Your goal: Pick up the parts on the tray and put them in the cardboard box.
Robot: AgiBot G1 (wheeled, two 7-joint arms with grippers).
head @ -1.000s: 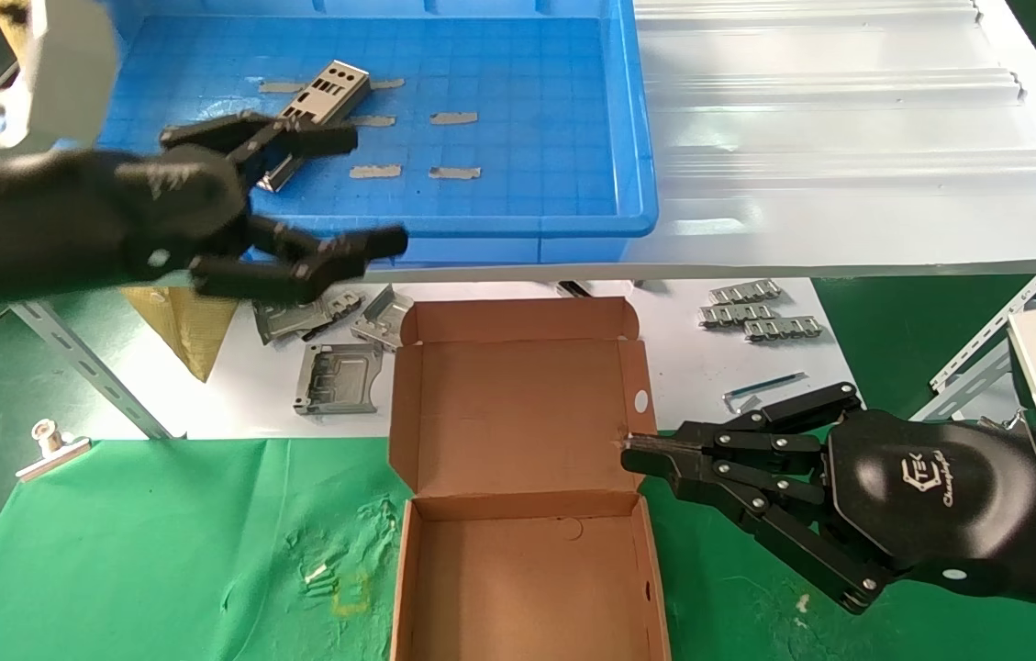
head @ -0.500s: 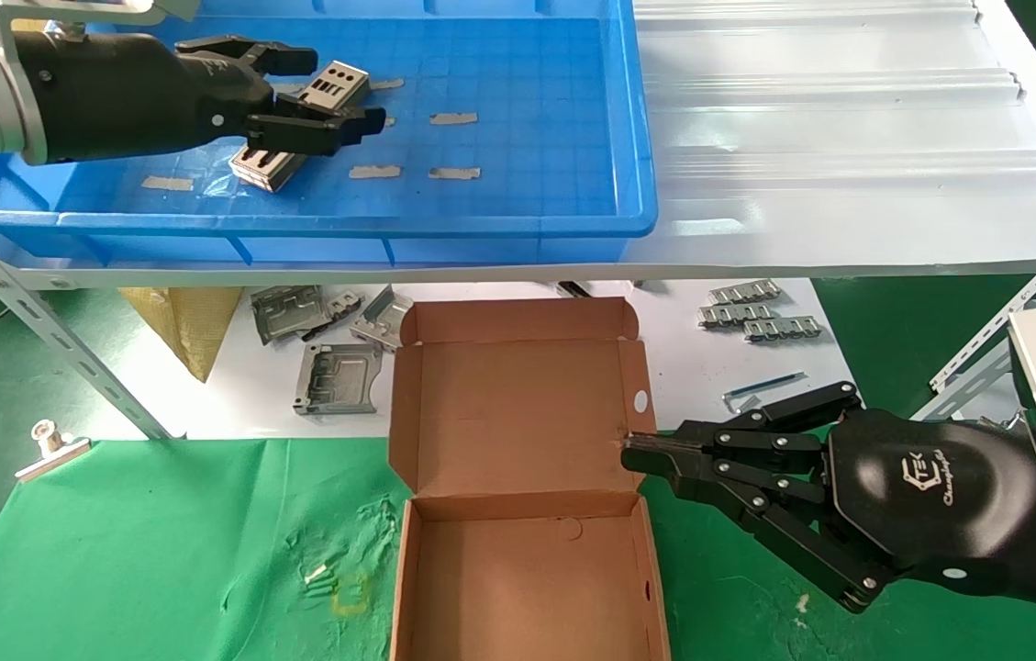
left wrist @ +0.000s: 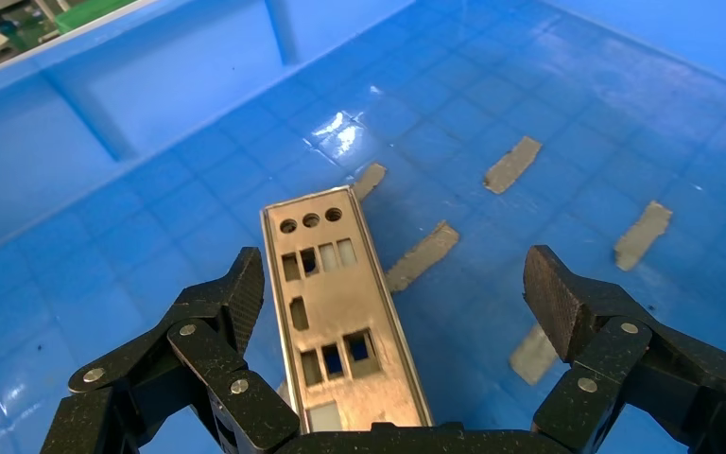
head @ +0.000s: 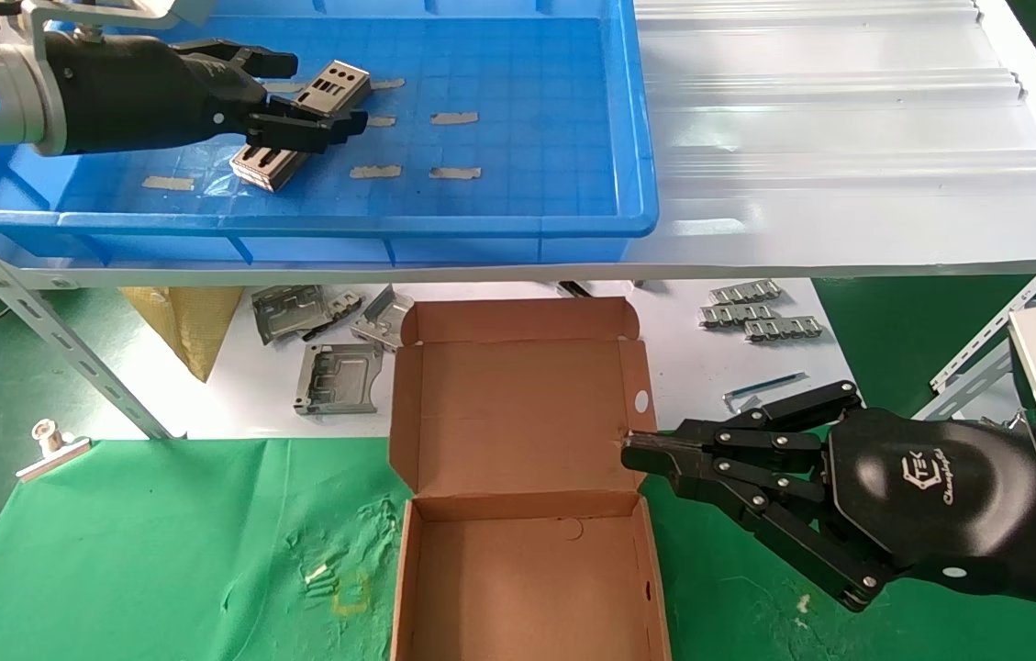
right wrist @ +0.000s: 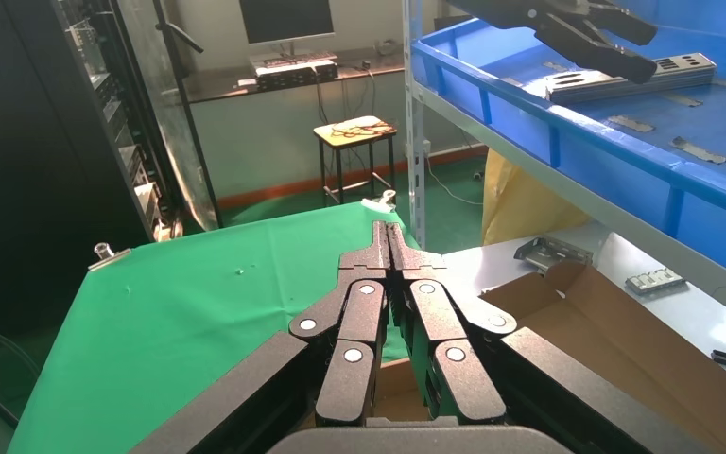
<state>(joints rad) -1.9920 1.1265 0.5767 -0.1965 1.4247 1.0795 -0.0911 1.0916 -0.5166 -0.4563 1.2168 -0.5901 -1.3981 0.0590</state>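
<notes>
The left pincer (left wrist: 392,312) hangs released over the part (left wrist: 340,317) in the tray (head: 481,225) — its long axis runs between the fingers; the right pincer (head: 632,452) is clenched, parked beside the cardboard box (head: 518,441).

I could read only one marking — a white logo with a line of cursive script beneath it, printed on the black housing of the right gripper (head: 632,451), just beside the cardboard box (head: 518,477). The logo looked like "TEK"; the script below it seemed to begin with "Ch" — the rest I could not make out.
</notes>
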